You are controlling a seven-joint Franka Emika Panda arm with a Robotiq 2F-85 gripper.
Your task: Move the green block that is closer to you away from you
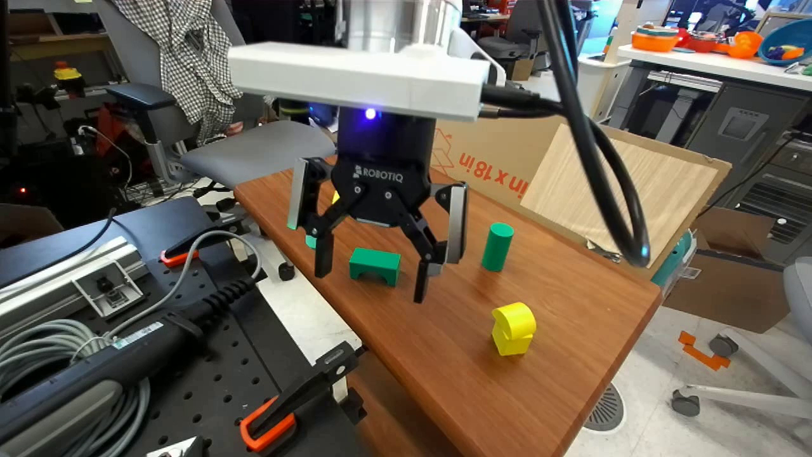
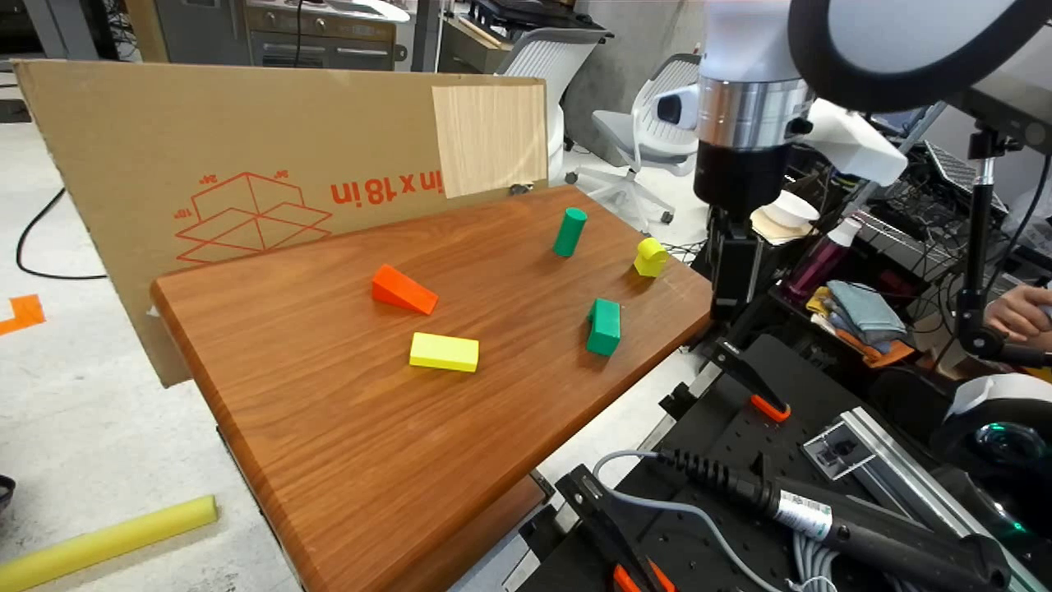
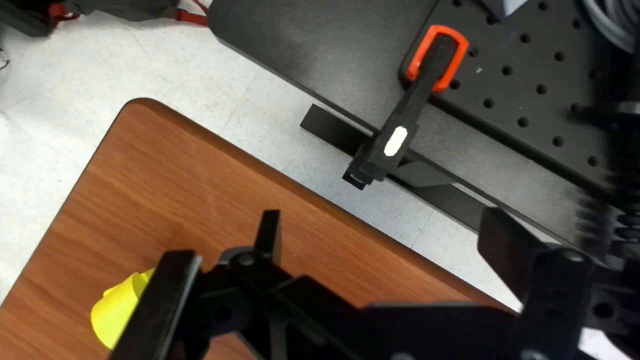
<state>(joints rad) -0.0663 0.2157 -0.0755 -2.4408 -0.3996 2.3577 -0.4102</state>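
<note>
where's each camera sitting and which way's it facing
In an exterior view: high at the table end with the yellow stack, looking down at open pincer and arm.
In an exterior view: high off the opposite end, facing the orange wedge and cardboard; arm and pincer at right.
Wrist view: on the arm, looking down past the fingers to a table corner and clamp.
Both exterior views share the green block and green cylinder.

smooth wood-grain table; matt cardboard panel; smooth green block, perhaps wood.
</note>
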